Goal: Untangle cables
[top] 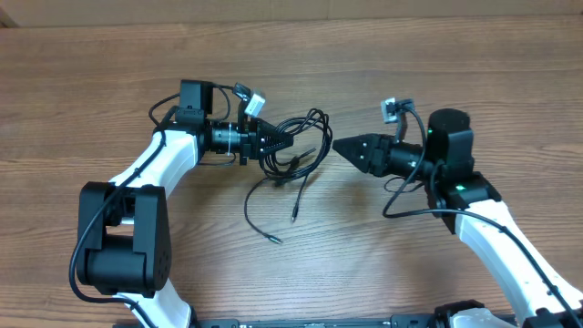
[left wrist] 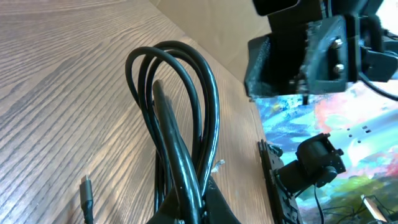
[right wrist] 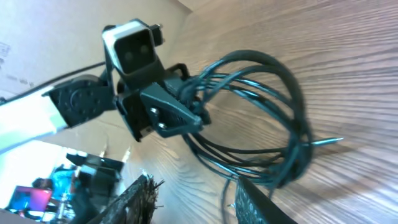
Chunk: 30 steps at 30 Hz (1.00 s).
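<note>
**A:** Nearest the bases first?

**B:** Two plug ends [top: 273, 240] of the cables [top: 301, 146], hanging above the wood-grain table [top: 91, 82], between the two arms. One a little farther out than the other. Both on thin strands curving up toward the tangle.

**A:** Next out?

**B:** The tangle itself, mid-table, a bunch of thin black loops. Clamped at its left side by the left gripper [top: 273, 141], jaws closed tight on several strands at once. From that wrist: loops rising out of the grip and arching over the wood, with one small plug [left wrist: 86, 190] apart at the left.

**A:** And across from it?

**B:** The right gripper [top: 339, 147], pointing left at the tangle, tip just beside the outermost loop. Touching or not, cannot tell from above.

**A:** Jaws there?

**B:** Apart. Both fingers [right wrist: 140, 202] at the bottom edge of the right wrist view, a clear gap between them, nothing pinched. Beyond them, loops fanning out from the other gripper, and one silver tip [right wrist: 329, 142] sticking out at the right.

**A:** Tangle lifted or resting?

**B:** Lifted. Loose tails hanging above the wood.

**A:** Farthest?

**B:** Bare wood, then a pale brown strip [top: 364, 7] past the table's far edge.
</note>
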Each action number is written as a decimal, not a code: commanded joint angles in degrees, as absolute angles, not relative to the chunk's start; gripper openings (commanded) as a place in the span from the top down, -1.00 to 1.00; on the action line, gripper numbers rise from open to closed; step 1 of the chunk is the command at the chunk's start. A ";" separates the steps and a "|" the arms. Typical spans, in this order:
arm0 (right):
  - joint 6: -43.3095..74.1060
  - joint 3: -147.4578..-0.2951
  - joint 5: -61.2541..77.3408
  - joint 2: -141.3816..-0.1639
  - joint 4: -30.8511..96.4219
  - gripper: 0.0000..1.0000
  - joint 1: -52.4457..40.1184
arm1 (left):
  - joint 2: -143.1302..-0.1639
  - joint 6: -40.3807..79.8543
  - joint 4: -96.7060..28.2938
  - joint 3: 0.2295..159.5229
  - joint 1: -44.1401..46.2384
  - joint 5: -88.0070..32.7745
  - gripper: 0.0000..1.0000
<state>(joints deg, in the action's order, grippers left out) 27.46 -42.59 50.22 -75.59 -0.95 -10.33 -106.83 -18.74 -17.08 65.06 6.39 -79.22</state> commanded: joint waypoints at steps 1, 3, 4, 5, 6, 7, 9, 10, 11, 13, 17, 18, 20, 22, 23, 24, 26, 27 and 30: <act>17.04 -42.92 50.24 -75.72 0.89 0.19 -8.47 | -106.59 -17.52 -16.08 64.93 6.79 -85.78 0.91; 14.11 -42.92 46.74 -76.27 2.00 0.17 -8.36 | -106.59 -16.97 -15.66 64.93 6.81 -88.88 0.92; 12.64 -42.92 44.88 -76.42 2.39 0.16 -8.36 | -106.59 -16.43 -15.49 64.93 6.81 -90.24 0.92; 11.05 -42.92 42.65 -76.55 2.83 0.15 -8.36 | -106.59 -15.77 -15.31 64.93 6.83 -90.63 0.91; 9.76 -42.92 40.47 -76.58 3.29 0.14 -8.36 | -106.59 -15.11 -14.94 64.93 6.83 -90.65 0.92; 9.45 -42.92 39.05 -76.58 3.42 0.14 -8.36 | -106.59 -14.66 -14.85 64.93 6.83 -90.65 0.91; 9.50 -42.92 38.68 -76.58 3.31 0.14 -8.36 | -106.59 -14.57 -14.87 64.93 6.83 -90.65 0.92; 9.50 -42.92 38.68 -76.58 3.25 0.12 -8.45 | -106.59 -14.57 -14.87 64.93 6.83 -90.65 0.91; 9.50 -42.92 38.63 -76.58 3.18 0.12 -8.51 | -106.59 -14.59 -14.90 64.93 6.83 -90.65 0.92; 9.47 -42.92 38.65 -76.58 3.01 0.12 -8.51 | -106.59 -14.57 -14.90 64.93 6.92 -90.65 0.92; 8.29 -42.92 38.83 -76.58 2.46 0.13 -8.95 | -106.59 -14.06 -14.96 64.93 7.70 -90.65 0.91; 7.40 -42.92 38.89 -76.58 2.20 0.13 -9.06 | -106.59 -13.54 -14.94 64.93 8.08 -90.65 0.92; 6.74 -42.92 38.57 -76.58 1.37 0.13 -9.26 | -106.59 -12.34 -14.98 64.93 8.71 -90.65 0.91; 5.65 -42.92 38.59 -76.58 -0.03 0.13 -9.26 | -106.59 -11.18 -15.09 64.93 9.23 -90.65 0.92; 5.67 -42.92 38.59 -76.58 -0.75 0.13 -9.26 | -106.59 -10.94 -15.20 64.93 9.50 -90.65 0.92; 5.67 -42.92 38.61 -76.58 -1.39 0.13 -9.26 | -106.59 -10.50 -15.16 64.93 9.74 -90.65 0.91; 5.69 -42.92 38.63 -76.58 -1.87 0.13 -9.32 | -106.59 -9.74 -15.18 64.93 9.96 -90.65 0.91; 5.69 -42.92 38.89 -76.58 -1.65 0.14 -9.37 | -106.59 -8.99 -15.16 64.93 9.98 -90.65 0.91; 5.67 -42.92 39.53 -76.58 -1.17 0.14 -9.37 | -106.59 -8.49 -15.38 64.93 10.02 -90.65 0.92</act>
<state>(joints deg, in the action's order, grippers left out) 6.63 -42.59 39.00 -76.42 -1.19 -9.02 -106.85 -10.41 -15.25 65.06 9.85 -88.16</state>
